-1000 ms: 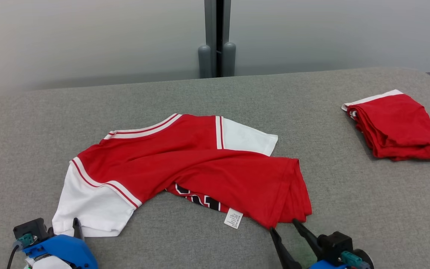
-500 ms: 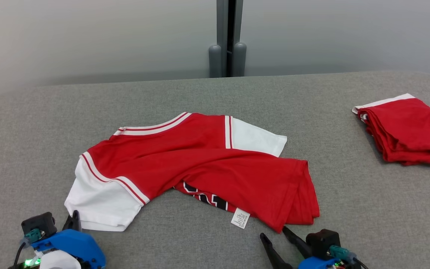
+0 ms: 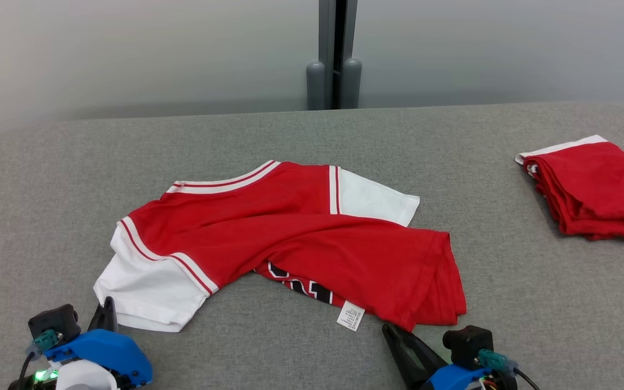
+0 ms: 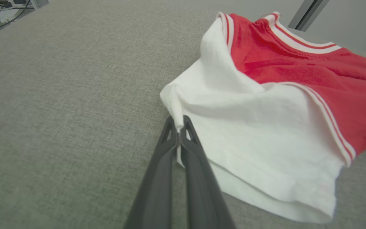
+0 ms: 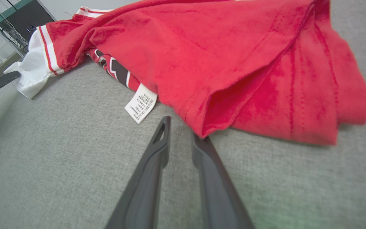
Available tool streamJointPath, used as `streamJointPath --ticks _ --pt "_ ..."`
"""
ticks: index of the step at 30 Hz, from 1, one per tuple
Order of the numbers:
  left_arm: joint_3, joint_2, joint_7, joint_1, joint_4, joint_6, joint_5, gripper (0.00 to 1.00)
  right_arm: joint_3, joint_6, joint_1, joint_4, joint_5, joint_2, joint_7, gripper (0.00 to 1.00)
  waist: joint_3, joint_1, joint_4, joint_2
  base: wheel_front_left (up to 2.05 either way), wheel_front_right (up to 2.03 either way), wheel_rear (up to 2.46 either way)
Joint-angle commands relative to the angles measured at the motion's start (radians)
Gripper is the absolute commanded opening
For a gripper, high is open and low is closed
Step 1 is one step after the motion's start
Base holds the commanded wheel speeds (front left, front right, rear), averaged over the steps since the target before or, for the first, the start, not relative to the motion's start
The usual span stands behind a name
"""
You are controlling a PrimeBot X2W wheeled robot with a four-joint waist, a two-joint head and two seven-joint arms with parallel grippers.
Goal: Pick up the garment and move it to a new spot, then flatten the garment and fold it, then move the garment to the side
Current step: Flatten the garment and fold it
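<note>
light: bright, even, soft, from overhead
shadows: faint and thin under the garment (image 3: pixel 301 238) hem and the folded red pile (image 3: pixel 593 189)
haze: wall (image 3: pixel 128 54) washed pale at head view's left
blur: garment's right edge smeared in right wrist view
distortion: wide-angle stretch in both wrist views
tint: green cast on the desk (image 5: pixel 297 203), lower right

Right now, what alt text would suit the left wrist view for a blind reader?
The left gripper, its two dark fingers shut, pinches the corner of a white sleeve on a red jersey. The jersey lies on a grey fabric surface.
</note>
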Motion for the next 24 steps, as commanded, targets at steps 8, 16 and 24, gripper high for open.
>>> streamJointPath --ticks 8,16,24 --pt "0.008 0.011 -0.015 0.007 0.003 0.002 -0.015 0.0 0.003 0.0 -0.039 0.0 0.02 -0.003 -0.014 0.38 -0.001 -0.0001 -0.01 0.0 0.0 0.0 0.0" --pt "-0.001 0.011 -0.016 -0.001 0.007 0.001 -0.021 0.0 -0.013 0.0 -0.051 0.017 0.036 -0.003 -0.017 0.44 -0.002 -0.0001 0.002 0.0 0.0 0.0 0.0" --pt "-0.004 0.018 -0.022 0.0 0.008 0.0 -0.028 0.0 -0.047 0.0 -0.007 -0.051 0.045 -0.003 -0.017 1.0 -0.002 -0.0001 -0.001 0.0 0.0 0.0 0.0"
